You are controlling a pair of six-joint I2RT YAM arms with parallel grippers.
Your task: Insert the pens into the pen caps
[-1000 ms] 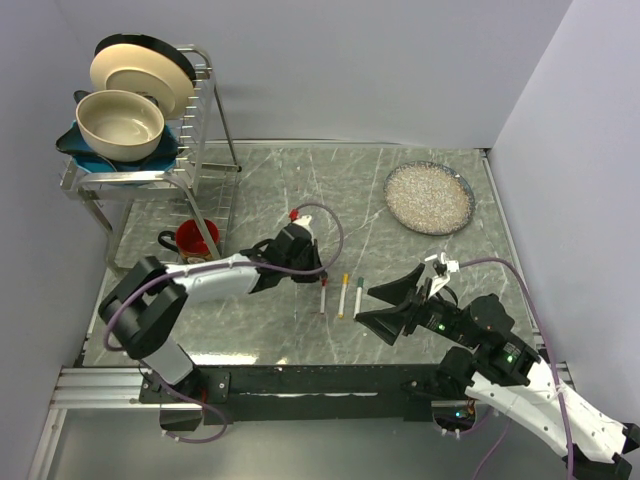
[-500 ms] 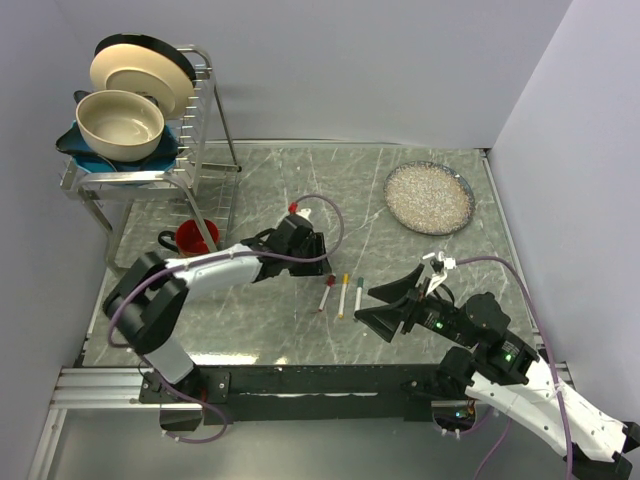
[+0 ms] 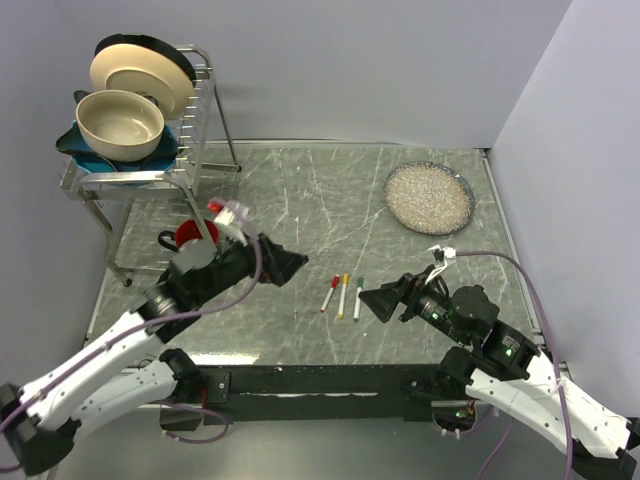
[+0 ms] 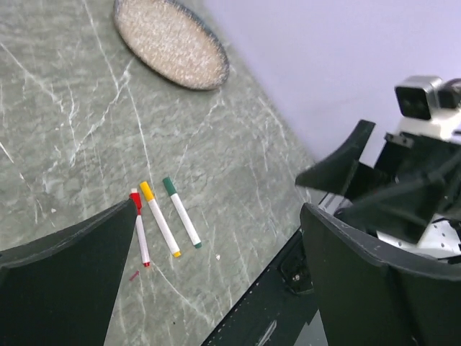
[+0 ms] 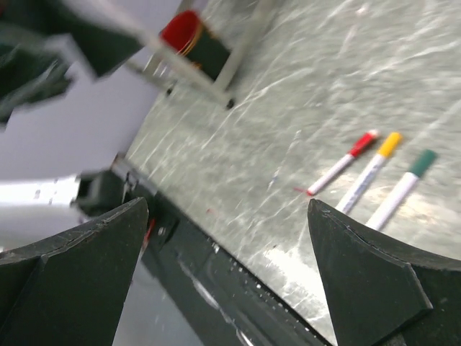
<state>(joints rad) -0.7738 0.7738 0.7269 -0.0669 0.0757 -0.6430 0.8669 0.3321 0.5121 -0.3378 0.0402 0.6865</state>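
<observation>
Three white pens lie side by side mid-table: a red pen point(image 3: 329, 295), a yellow pen point(image 3: 343, 296) and a green pen point(image 3: 358, 297). Each carries its matching cap on the far end: red cap point(image 4: 135, 202), yellow cap point(image 4: 146, 191), green cap point(image 4: 169, 187). My left gripper point(image 3: 295, 265) hovers left of the pens, open and empty. In the left wrist view the left gripper point(image 4: 220, 209) frames the pens from above. My right gripper point(image 3: 372, 300) sits just right of the green pen, open, holding nothing. The right wrist view shows the pens point(image 5: 371, 173) beyond its right finger.
A plate of pale grains point(image 3: 429, 197) sits at the back right. A metal dish rack point(image 3: 205, 170) with a bowl and plates stands at the back left, a red mug point(image 3: 192, 237) under it. The table's front edge point(image 4: 288, 252) is close to the pens.
My left gripper has opened and pulled back to the left, away from the pens. The red pen now lies slightly tilted beside the other two. The right gripper shifted a little.
</observation>
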